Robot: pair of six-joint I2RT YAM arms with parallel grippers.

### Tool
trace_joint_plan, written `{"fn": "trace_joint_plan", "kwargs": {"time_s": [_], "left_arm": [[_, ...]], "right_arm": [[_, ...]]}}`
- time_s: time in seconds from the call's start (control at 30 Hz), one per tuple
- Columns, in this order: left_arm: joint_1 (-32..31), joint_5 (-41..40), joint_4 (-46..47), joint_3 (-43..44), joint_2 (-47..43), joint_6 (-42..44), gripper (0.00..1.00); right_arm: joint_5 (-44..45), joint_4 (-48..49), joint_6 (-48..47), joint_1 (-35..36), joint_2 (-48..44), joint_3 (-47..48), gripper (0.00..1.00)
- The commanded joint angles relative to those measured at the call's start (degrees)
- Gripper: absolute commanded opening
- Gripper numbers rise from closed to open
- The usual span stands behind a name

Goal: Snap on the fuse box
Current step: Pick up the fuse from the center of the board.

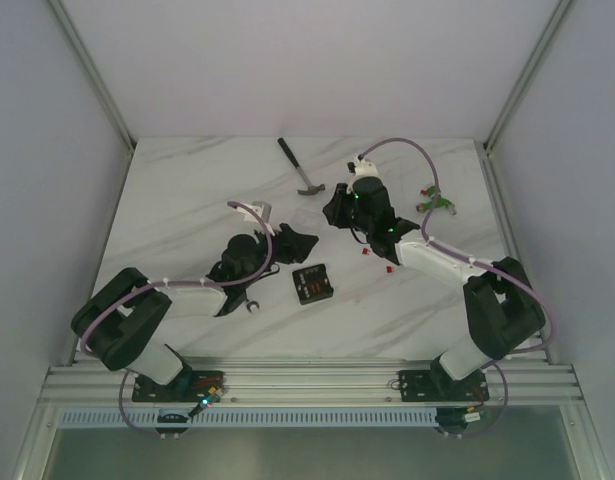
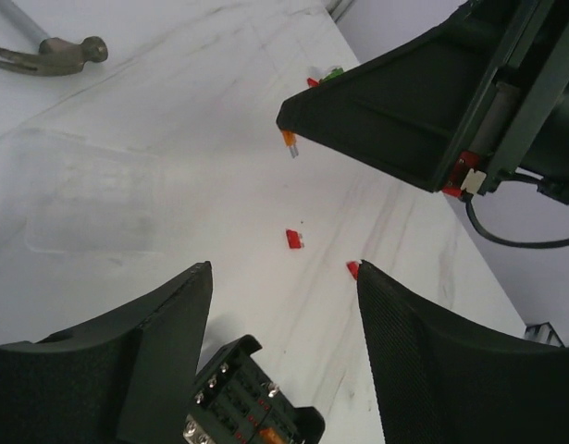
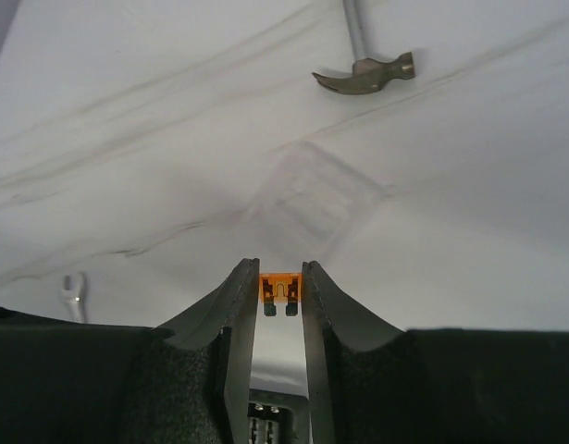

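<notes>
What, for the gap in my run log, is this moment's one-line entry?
right gripper: shut on orange fuse | left gripper: open | fuse box: uncovered | clear cover: lying apart from it

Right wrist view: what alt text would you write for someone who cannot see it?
The robot's right hand pinches a small orange fuse between its two dark fingers, over a white marbled table. A clear plastic piece lies just beyond, and a hammer farther back.
</notes>
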Motion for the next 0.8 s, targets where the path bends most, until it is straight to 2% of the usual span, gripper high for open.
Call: {"fn": "trace_joint_plan", "kwargs": {"time_s": [0.0, 0.4, 0.77], "left_arm": [[-0.65, -1.78, 6.64, 2.68, 2.4, 1.72, 0.7], [-0.73, -0.73, 9.14, 6.76, 7.44, 2.15, 0.48], [-0.75, -2.28, 8.62, 7.95, 8.79, 2.2, 0.36]], "right_arm": [[-0.63, 4.51, 4.28, 1.07, -2.77, -1.52, 0.23], [-2.52, 7.02, 6.72, 2.89, -4.02, -3.37, 0.23], [-2.73, 7.72, 7.29, 3.96, -4.1, -4.13, 0.23]]}}
